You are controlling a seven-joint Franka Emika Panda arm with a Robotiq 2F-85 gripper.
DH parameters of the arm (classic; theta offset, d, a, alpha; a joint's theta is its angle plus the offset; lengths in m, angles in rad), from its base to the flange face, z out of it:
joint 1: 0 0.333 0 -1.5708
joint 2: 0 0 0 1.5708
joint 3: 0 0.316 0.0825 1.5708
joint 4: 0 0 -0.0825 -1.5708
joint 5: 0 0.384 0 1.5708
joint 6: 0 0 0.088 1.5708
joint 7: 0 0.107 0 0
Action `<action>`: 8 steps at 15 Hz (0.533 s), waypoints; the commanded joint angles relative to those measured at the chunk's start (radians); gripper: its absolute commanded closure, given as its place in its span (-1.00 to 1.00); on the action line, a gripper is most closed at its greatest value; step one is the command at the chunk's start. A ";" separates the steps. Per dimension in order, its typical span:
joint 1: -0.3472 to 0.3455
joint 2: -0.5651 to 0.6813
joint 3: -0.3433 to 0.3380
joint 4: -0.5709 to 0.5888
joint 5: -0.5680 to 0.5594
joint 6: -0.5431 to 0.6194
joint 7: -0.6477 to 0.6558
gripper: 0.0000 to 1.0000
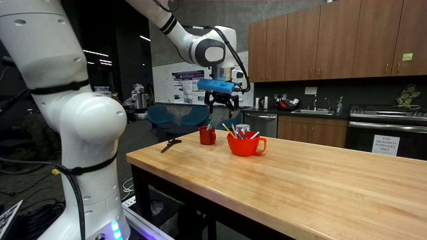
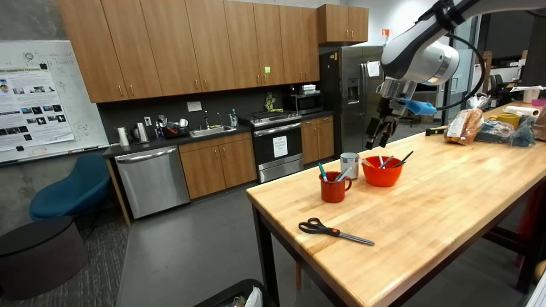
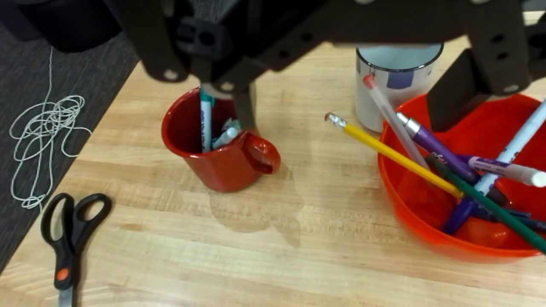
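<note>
Kitchen cabinets point(image 1: 300, 43), wood-fronted, upper right in an exterior view; light wooden table point(image 1: 267, 180) below. Wrist view, left to right: White cord point(image 3: 68, 104), tangled, upper left. Scissors point(image 3: 68, 251), black-handled, lying flat at lower left. Red mug point(image 3: 226, 172), left of centre, upright on the table, handle toward the right; at least two markers point(image 3: 206, 123) lean inside. Mug presumably rigid, glossy, a little slippery; best taken by rim or handle. Markers probably light, stiff and smooth; best pinched on the barrel above the rim. Gripper point(image 3: 344, 111), across the top of the frame, hanging above the table: fingers spread wide, nothing grasped, one overlapping the red mug in view, one the red bowl point(image 3: 409, 217). Yellow pencil point(image 3: 396, 158), right of centre, leaning over the bowl's rim. Pale mug point(image 3: 399, 81), dark-rimmed, upper right, upright just beside the bowl. Bowl itself, right side, upright, holding the pencil and several loose pens point(image 3: 441, 149); likely light, stiff plastic, best held at the rim. Pens look slim and slick, apt to roll if caught off-middle.
</note>
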 commanded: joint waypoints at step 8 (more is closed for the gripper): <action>0.140 0.006 0.009 -0.141 0.133 0.251 -0.026 -1.00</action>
